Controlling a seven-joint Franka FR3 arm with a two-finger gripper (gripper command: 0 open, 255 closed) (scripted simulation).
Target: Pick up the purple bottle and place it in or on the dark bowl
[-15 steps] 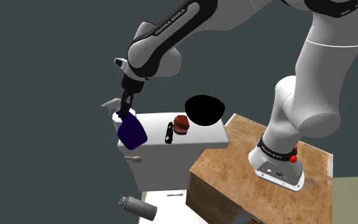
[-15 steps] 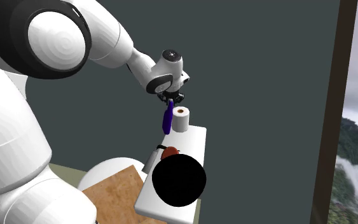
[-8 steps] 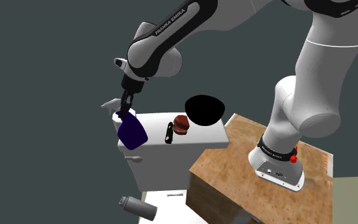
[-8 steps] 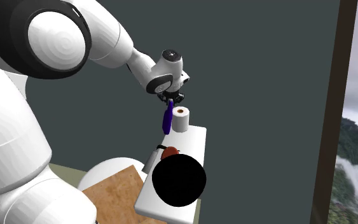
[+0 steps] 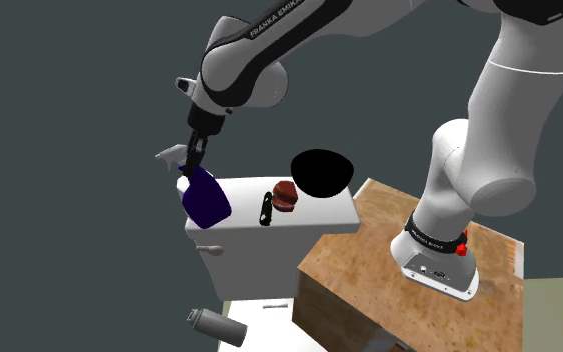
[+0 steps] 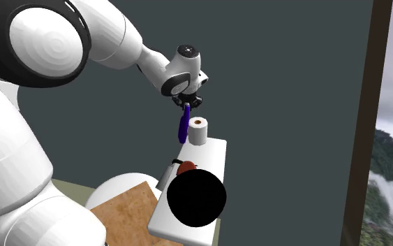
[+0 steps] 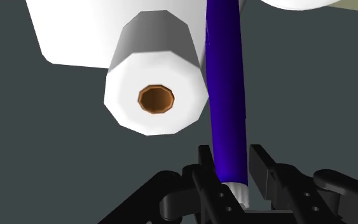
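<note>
Your gripper [image 5: 197,150] is closed on the purple bottle [image 5: 206,197]. In the wrist view the two fingers [image 7: 204,170] clasp the bottle [image 7: 227,95] by its white neck, and the purple body runs away from the gripper [image 7: 231,162]. The bottle hangs at the end of the white surface [image 5: 314,212] farthest from the wooden stand [image 5: 369,260], at the shoulder view's left. From these angles you can't tell whether its base is clear of the surface.

In the second exterior view the bottle [image 6: 183,124] is just beside a white paper roll [image 6: 198,131] that stands upright at that same far end, and the gripper [image 6: 187,105] is above both.

The dark bowl [image 5: 322,172] sits at the opposite end of the surface, next to the stand and well apart from the bottle. Between them, near the middle, are a small red item [image 5: 286,195] and a thin black item [image 5: 266,207] — close together. A grey canister [image 5: 216,326] lies on the floor below the surface.
</note>
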